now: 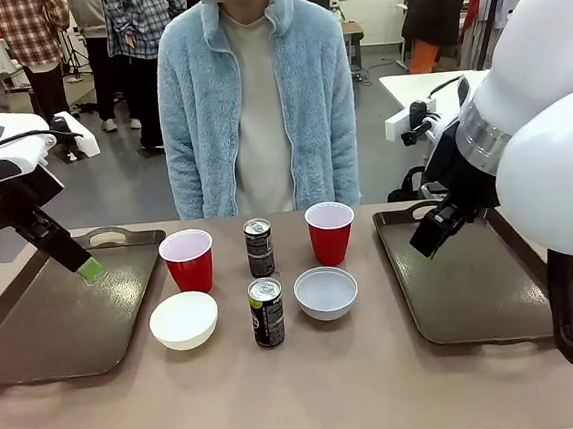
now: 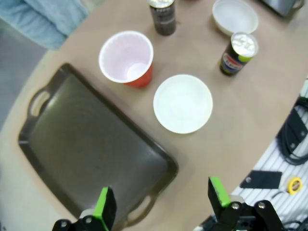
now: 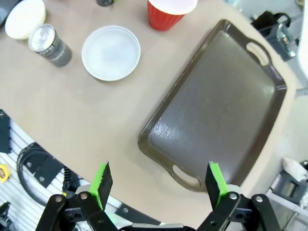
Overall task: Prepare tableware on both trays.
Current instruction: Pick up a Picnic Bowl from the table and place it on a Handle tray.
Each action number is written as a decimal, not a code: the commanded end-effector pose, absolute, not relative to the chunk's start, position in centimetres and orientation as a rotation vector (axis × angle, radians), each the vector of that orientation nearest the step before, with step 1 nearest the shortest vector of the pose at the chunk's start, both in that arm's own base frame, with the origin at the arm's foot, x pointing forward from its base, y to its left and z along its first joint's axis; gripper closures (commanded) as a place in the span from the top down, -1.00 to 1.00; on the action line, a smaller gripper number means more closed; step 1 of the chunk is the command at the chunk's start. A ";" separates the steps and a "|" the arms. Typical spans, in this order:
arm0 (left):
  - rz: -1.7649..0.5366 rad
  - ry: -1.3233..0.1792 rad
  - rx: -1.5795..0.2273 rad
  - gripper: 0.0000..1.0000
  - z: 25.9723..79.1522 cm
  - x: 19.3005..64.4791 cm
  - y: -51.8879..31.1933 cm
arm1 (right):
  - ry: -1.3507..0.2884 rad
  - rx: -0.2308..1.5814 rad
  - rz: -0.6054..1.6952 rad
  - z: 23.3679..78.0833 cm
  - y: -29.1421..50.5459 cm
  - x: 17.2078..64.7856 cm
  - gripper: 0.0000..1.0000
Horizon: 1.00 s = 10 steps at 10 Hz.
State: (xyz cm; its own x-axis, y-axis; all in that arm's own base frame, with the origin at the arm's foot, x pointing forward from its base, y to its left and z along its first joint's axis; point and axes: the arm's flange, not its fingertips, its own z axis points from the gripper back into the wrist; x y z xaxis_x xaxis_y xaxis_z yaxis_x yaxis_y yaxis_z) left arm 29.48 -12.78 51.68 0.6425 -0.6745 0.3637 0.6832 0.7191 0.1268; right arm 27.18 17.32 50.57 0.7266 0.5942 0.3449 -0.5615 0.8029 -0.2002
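Nearest to me, a row of three is sitting on the tan tabletop (image 1: 312, 393): the white bowl (image 1: 183, 319), the near can (image 1: 266, 313) and the pale grey bowl (image 1: 325, 292). Behind it, the left red cup (image 1: 187, 260), the far can (image 1: 259, 248) and the right red cup (image 1: 329, 233) are standing upright. All six pieces are sitting between the trays, and both trays are carrying nothing, so I am judging the first pick to be the step in hand.

The left gripper (image 2: 161, 197) is hovering over the left tray (image 1: 36, 337), jaws spread wide and holding nothing. The left red cup and the white bowl are sitting just beyond that tray's inner rim. The right gripper (image 3: 158, 179) is hanging over the right tray (image 1: 475, 303), jaws likewise apart and empty. The pale grey bowl and the right red cup are lying past that tray's inner rim.

Procedure, as I am reading it: each arm should be taking the piece nearest its own tray. Straddle a cup's wall and close gently, since thin plastic is likely to buckle. Keep clear of the cans, which are looking easy to topple.
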 end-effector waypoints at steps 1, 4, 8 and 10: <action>-0.773 -0.405 -0.020 1.00 51.9 29.3 -12.6 | -0.410 -0.088 0.635 50.9 17.2 26.8 1.00; -0.650 -0.393 -0.533 1.00 50.3 32.8 -8.4 | -0.394 0.378 0.485 50.4 9.4 29.5 1.00; -0.423 -0.392 -0.796 1.00 48.7 35.0 0.9 | -0.528 0.830 0.303 49.2 -2.6 26.8 1.00; -0.312 -0.410 -0.830 1.00 48.3 34.6 4.7 | -0.535 0.897 0.209 47.5 -6.6 26.2 1.00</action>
